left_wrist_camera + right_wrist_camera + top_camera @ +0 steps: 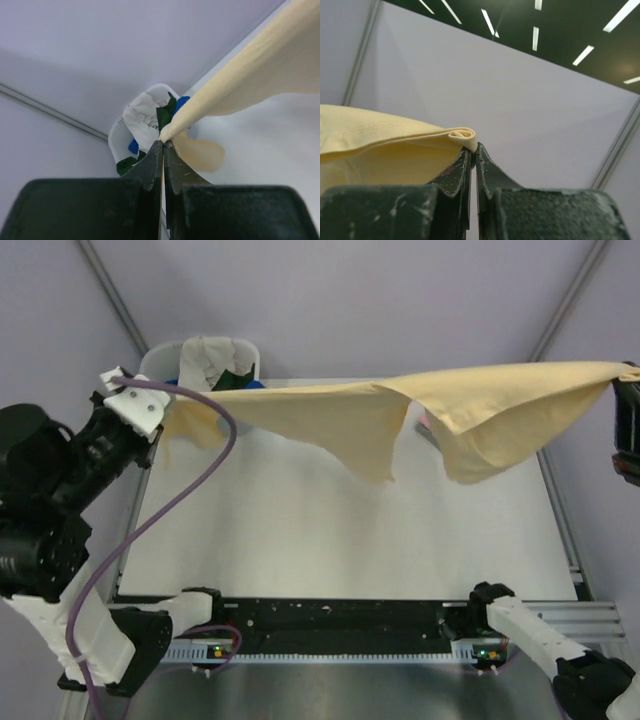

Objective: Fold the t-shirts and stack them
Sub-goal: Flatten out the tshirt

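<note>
A pale peach-yellow t-shirt (400, 410) hangs stretched in the air above the table between my two grippers. My left gripper (165, 405) is shut on its left end near the tub; in the left wrist view (164, 143) the cloth (250, 65) runs up and to the right from the tips. My right gripper (620, 380) is shut on the right end at the far right edge; in the right wrist view (473, 147) a folded corner of the shirt (380, 135) sits at the tips. Cloth flaps droop from the middle.
A white plastic tub (165, 358) at the back left corner holds cream-white (205, 358), dark green (164, 114) and blue (181, 103) shirts. A bit of pink cloth (424, 424) shows on the white table (300, 540) behind the hanging shirt. Purple cable (160, 510) loops over the left arm.
</note>
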{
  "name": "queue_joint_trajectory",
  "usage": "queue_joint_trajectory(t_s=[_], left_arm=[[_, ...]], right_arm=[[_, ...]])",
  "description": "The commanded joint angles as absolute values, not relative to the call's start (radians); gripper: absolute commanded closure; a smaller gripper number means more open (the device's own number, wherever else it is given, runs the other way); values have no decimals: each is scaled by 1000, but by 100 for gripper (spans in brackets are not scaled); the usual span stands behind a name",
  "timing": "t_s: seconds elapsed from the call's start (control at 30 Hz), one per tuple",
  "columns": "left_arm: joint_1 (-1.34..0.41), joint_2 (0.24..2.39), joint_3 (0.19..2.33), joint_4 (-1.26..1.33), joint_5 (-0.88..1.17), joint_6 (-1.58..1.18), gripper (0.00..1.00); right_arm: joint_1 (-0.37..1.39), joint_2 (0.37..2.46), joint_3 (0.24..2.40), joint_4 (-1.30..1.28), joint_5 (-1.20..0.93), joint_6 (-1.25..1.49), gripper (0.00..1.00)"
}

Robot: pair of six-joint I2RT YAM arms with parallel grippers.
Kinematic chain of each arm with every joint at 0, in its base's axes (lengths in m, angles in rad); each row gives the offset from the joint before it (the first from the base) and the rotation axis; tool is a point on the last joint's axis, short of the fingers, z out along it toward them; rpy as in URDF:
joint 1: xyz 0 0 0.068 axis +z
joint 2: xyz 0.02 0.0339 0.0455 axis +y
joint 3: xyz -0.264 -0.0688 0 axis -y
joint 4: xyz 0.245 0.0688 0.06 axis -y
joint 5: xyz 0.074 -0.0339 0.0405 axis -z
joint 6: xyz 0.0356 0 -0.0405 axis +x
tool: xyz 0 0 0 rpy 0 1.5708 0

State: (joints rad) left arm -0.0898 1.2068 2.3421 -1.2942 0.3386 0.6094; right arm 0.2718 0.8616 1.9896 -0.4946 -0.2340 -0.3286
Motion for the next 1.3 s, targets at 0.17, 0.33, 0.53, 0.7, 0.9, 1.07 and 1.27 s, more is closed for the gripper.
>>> queue_joint_trajectory(t_s=[0.17,0.33,0.53,0.7,0.9,1.07,1.27], left_arm=[[-83,1195,2461,-1335,149,635,100],[-83,1216,2347,-1269,153,649,100],[-83,1267,2050,-1068,138,681,100],[-112,1356,1837,-925,187,724,100],[-238,1479,1625,-864,92,801,100],[-324,1597,1545,-909,77,818,100],[-380,1749,1563,-1124,193,808,89]], right_arm=[[268,841,2043,-457,-258,-299,100],[268,940,1967,-439,-154,-386,100],[268,1162,1873,-390,-12,-541,100],[265,1397,1864,-365,-51,-548,100],[207,1562,1797,-359,-100,-509,100],[204,1562,1613,-325,-94,-499,100],[199,1502,1404,-278,-113,-430,100]])
